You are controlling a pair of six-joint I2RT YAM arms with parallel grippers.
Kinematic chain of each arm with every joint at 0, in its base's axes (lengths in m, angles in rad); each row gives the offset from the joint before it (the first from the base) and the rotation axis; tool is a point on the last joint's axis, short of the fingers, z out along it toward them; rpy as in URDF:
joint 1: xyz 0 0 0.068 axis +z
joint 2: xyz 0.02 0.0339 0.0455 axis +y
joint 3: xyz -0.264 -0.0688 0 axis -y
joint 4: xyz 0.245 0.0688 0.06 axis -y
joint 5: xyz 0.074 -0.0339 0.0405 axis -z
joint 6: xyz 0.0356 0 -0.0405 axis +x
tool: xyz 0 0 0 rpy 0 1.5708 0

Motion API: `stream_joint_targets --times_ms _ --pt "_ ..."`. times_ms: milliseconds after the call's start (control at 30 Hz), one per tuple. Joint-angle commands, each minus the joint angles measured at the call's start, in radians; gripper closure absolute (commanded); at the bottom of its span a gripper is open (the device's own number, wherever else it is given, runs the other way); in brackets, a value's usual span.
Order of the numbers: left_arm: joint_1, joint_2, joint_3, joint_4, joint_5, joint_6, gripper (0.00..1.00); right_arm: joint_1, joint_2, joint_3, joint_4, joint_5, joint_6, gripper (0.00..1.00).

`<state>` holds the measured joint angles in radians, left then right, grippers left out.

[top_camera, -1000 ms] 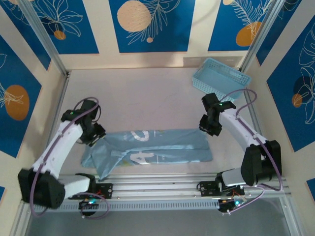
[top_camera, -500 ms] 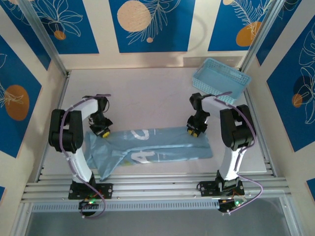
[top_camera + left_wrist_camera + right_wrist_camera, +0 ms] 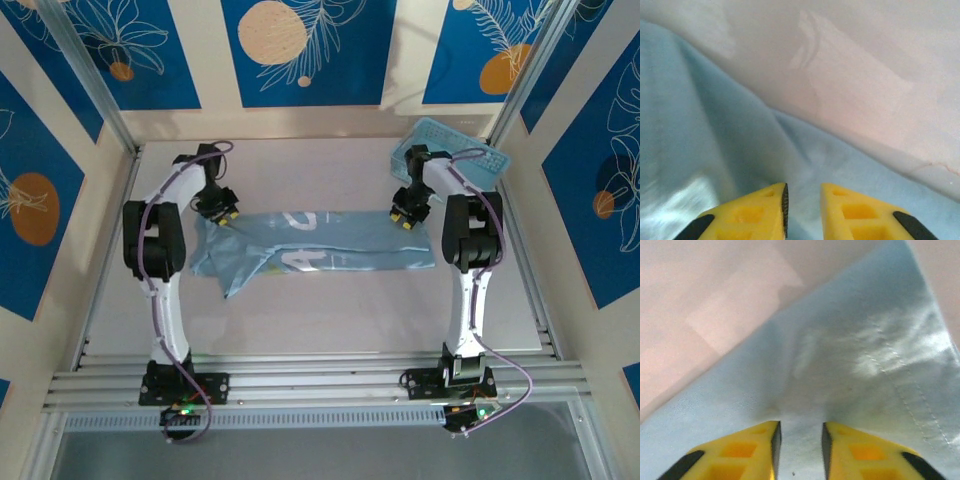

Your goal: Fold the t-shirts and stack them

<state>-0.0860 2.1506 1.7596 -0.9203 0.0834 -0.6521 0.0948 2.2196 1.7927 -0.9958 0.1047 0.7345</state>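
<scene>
A light blue t-shirt with white lettering lies spread lengthwise across the middle of the table, rumpled at its left end. My left gripper stands over its far left corner and my right gripper over its far right corner. In the left wrist view the yellow fingers of the left gripper stand slightly apart, with the t-shirt lying below the gap. The right gripper also shows a narrow gap above the puckered t-shirt near a stitched hem.
A light blue lattice basket stands at the back right, just behind the right arm. Bare pale tabletop lies between the shirt and the near rail. Patterned walls close in the back and both sides.
Both arms have stretched toward the back, dragging the t-shirt away from the near edge to the table's middle. The right gripper's jaws now stand a little wider.
</scene>
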Motion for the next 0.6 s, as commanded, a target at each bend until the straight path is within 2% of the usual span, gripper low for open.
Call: stream_joint_targets --times_ms 0,100,233,433,567 --pt "0.021 -0.160 -0.097 -0.009 -0.073 0.049 0.71 0.044 -0.092 -0.011 0.018 -0.012 -0.122 0.63" --pt "0.059 -0.219 -0.203 0.067 -0.015 0.070 0.67 0.079 -0.161 -0.092 0.069 -0.055 -0.142 0.59" --pt "0.089 -0.187 -0.200 0.104 0.042 0.101 0.65 0.097 -0.195 -0.183 0.120 -0.109 -0.116 0.59" --pt "0.095 -0.081 -0.116 0.080 0.000 0.131 0.66 0.098 -0.184 -0.219 0.125 -0.118 -0.108 0.59" --pt "0.095 -0.095 -0.160 0.115 -0.020 0.129 0.67 0.088 -0.174 -0.214 0.117 -0.120 -0.115 0.59"
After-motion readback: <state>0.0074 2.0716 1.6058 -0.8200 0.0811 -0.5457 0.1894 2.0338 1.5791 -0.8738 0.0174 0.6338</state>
